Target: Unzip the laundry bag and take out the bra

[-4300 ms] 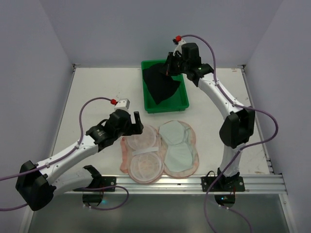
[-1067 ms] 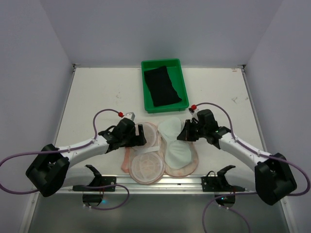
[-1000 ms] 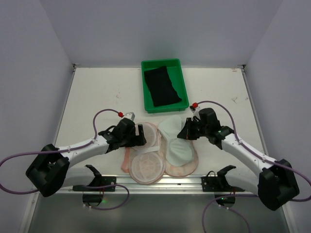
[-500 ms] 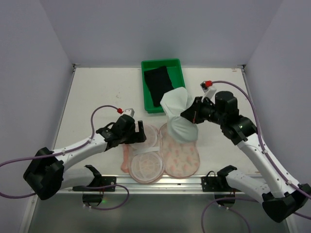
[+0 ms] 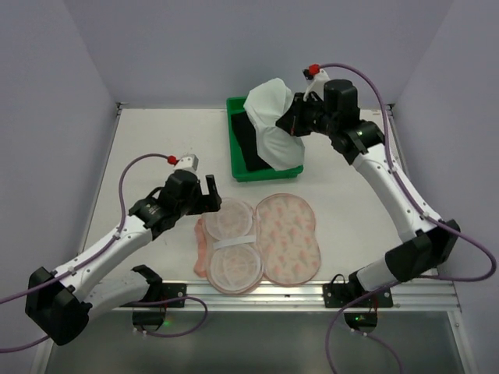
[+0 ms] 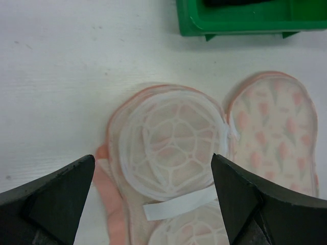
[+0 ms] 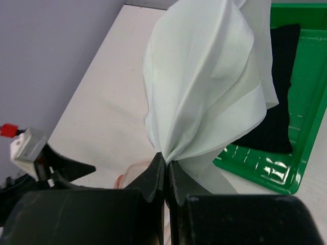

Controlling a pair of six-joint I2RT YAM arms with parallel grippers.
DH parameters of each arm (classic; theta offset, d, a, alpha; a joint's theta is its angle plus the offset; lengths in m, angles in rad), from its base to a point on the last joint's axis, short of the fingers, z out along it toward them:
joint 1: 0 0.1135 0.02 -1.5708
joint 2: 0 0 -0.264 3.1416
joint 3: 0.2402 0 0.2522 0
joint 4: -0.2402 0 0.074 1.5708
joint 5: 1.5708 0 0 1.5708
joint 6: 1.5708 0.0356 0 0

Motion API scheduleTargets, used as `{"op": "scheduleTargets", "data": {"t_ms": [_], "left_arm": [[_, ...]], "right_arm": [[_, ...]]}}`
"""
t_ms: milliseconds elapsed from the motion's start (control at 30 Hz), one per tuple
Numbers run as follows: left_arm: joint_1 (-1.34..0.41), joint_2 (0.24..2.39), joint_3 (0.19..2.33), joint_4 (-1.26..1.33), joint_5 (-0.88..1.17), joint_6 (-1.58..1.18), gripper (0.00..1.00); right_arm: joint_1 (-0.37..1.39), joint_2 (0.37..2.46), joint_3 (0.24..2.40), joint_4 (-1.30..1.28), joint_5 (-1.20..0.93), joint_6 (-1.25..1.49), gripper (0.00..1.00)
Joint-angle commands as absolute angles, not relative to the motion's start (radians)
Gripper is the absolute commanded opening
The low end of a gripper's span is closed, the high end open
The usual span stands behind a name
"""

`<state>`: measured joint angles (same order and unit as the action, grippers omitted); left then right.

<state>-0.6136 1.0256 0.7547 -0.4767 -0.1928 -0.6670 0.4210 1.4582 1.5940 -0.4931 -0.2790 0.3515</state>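
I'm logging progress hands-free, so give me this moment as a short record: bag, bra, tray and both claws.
laundry bag: unzipped, lying open flat on the table
pale bra: out of the bag, hanging from the right claw above the green tray
green tray: holds a black garment
left claw: open, over the bag's mesh half
right claw: shut on the bra

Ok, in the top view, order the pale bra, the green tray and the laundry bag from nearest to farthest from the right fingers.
1. pale bra: pinched in the right fingers, held up in the air.
2. green tray: just beneath the bra, at the table's back.
3. laundry bag: farthest, lying open by the near edge.
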Motion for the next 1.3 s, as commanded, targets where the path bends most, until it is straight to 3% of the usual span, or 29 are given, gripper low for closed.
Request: {"op": "scheduleTargets", "data": {"t_ms": [0, 233, 433, 867, 1000, 1067, 1100, 1133, 1267], "left_arm": [[-0.549, 0.982, 0.790, -0.549, -0.236, -0.565, 1.00], [-0.417, 0.907, 0.773, -0.549, -0.262, -0.430, 1.00], [-0.407, 0.865, 0.721, -0.488, -0.321, -0.327, 1.00], [-0.360, 0.877, 0.657, -0.393, -0.267, -0.337, 1.00], [-0.353, 0.876, 0.657, -0.391, -0.264, -0.337, 1.00], [-0.353, 0.876, 0.655, -0.391, -0.261, -0.336, 1.00], [-0.350, 0.874, 0.657, -0.391, -0.259, -0.336, 1.00], [-0.351, 0.876, 0.655, -0.390, -0.258, -0.334, 1.00], [-0.351, 0.880, 0.652, -0.390, -0.227, -0.336, 1.00]], "right_arm": [[0.399, 1.589, 1.707, -0.448, -0.297, 0.311, 0.00], [0.359, 1.845, 1.900, -0.422, -0.357, 0.322, 0.00], [0.350, 2.035, 2.015, -0.411, -0.461, 0.360, 0.00], [0.290, 2.335, 2.076, -0.348, -0.580, 0.497, 0.02], [0.273, 2.338, 2.059, -0.348, -0.563, 0.508, 0.18], [0.268, 2.335, 2.063, -0.353, -0.548, 0.502, 0.38], [0.262, 2.333, 2.069, -0.360, -0.546, 0.502, 0.55], [0.259, 2.324, 2.086, -0.371, -0.561, 0.502, 0.62], [0.259, 2.222, 2.036, -0.377, -0.562, 0.509, 0.78]]}}
